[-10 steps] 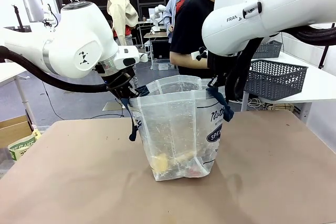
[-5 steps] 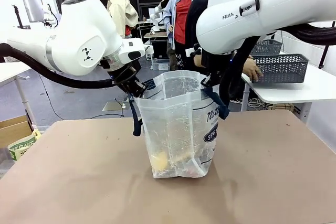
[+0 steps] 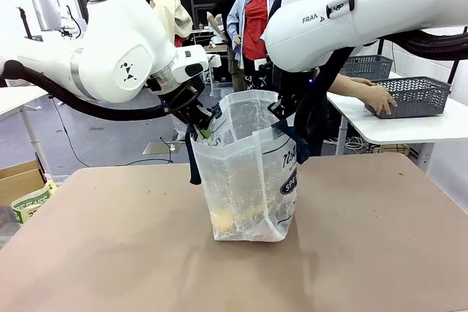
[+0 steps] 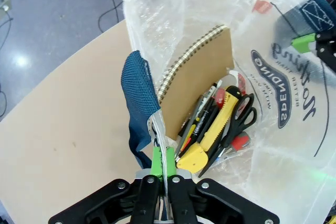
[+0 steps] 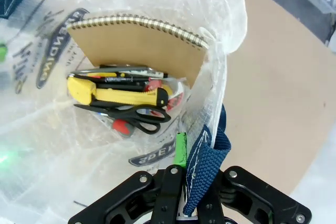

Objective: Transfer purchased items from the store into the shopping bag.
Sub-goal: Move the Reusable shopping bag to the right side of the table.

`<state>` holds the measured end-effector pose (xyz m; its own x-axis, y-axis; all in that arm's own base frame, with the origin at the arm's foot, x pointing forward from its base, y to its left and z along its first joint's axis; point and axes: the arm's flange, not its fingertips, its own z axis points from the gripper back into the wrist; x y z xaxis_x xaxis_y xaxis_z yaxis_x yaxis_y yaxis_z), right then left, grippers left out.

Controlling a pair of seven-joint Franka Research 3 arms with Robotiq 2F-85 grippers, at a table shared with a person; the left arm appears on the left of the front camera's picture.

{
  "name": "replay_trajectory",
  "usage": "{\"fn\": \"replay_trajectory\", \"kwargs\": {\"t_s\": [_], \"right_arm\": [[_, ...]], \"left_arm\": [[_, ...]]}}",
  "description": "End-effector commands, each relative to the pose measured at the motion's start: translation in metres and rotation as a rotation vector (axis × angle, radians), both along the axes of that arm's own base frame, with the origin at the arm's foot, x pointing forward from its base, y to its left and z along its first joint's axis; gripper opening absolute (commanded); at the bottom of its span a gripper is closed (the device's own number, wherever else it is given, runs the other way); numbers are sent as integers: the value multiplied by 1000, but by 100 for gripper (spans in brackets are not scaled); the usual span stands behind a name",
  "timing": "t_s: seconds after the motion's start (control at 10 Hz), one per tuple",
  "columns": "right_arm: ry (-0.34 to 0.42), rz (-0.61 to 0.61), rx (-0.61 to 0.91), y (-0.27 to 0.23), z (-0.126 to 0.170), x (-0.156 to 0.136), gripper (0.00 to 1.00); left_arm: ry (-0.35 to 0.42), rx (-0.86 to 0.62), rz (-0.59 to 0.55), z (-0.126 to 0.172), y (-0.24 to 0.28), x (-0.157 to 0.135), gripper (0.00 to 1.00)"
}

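Thin, floppy bag [image 3: 247, 177] (centre frame) would sag unheld. Left tool [image 4: 160, 157] and right tool [image 5: 184, 153] clamp its rim, rightly, beside the straps [image 4: 137, 103].

left white arm [image 3: 110, 52]: slopes down to the right, left gripper [image 4: 161, 158] jaws pinched on clear plastic shopping bag [image 4: 294, 145] rim | right white arm [image 3: 351, 12]: right gripper [image 5: 189, 156] jaws pinched on opposite rim

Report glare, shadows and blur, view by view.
Front view: sharp, evenly lit; the shopping bag casts only a faint shadow on the table. Left wrist view: white sheen on the bag's crinkled plastic, a bright glare spot on the floor. Right wrist view: the bag's logo looks soft through the plastic, the scissors sharp.
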<state>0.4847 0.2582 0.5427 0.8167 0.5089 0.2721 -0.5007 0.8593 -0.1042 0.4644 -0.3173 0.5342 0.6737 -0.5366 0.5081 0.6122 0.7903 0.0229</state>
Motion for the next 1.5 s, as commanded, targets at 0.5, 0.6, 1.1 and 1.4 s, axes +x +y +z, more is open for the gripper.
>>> {"fn": "replay_trajectory", "kwargs": {"t_s": [0.5, 0.6, 1.1, 1.4], "right_arm": [[-1, 1, 12, 9, -1, 8, 0], [-5, -67, 88, 13, -1, 16, 0], [28, -290, 225, 30, -2, 42, 0], [26, -259, 241, 34, 0, 48, 0]], "left_arm": [[18, -30, -17, -1, -9, 3, 0], [-10, -44, -47, 1, -21, 2, 0], [-63, -93, -129, 6, -36, -9, 0], [-70, -104, -153, 2, -42, 0, 0]]}}
